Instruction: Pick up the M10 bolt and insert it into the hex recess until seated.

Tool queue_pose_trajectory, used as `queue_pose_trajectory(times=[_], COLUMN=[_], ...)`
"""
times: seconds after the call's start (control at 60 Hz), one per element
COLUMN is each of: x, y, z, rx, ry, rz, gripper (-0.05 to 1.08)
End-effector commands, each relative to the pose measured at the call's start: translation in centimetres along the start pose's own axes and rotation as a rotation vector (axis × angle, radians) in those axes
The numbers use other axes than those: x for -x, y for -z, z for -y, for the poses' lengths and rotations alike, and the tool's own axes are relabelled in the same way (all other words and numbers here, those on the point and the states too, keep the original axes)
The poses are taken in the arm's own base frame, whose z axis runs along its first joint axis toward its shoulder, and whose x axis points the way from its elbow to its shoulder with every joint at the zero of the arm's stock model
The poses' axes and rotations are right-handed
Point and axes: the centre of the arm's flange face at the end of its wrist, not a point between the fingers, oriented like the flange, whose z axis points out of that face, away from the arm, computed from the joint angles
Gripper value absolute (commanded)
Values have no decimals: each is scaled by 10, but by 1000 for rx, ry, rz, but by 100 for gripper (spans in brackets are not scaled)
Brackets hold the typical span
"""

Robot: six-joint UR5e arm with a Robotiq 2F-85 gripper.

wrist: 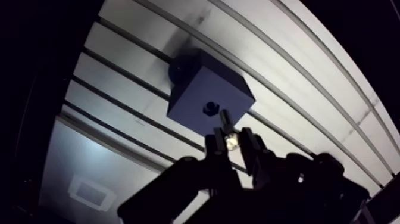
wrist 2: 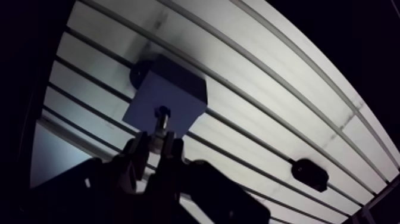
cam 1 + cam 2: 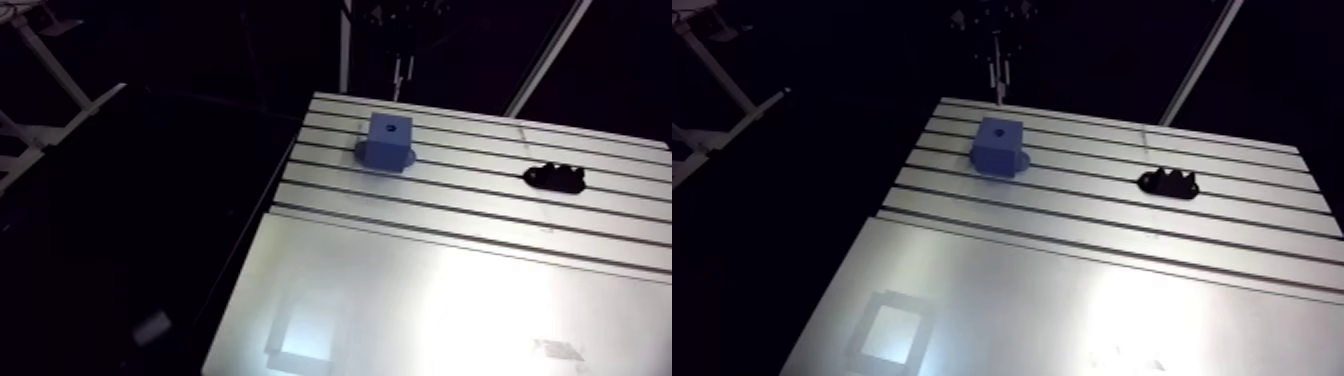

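Wrist view: the slotted aluminium table [image 1: 309, 65] carries a blue block [image 1: 196, 89]. Above it the gripper [image 1: 231, 142] hangs, its fingers nearly closed and pinching the M10 bolt [image 1: 224, 117], shank tip close beside the block's hex recess [image 1: 209, 108].

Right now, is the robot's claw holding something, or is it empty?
Gripper: shut on the M10 bolt, whose tip points at the hole in the blue block.

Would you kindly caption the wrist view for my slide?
End effector shut on the bolt, its tip near the recess in the blue block.
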Motion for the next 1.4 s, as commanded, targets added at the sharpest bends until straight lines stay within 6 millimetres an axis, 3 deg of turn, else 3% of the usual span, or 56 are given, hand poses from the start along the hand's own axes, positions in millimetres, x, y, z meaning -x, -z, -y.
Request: queue_pose_trajectory(times=[0.017,0.333,1.4], x=[2,11,8], y=[-6,-25,-33], z=[1,5,7], rx=[-7,-15,-9], ry=[0,-3,7], rz=[11,33,16], gripper=[108,108,108])
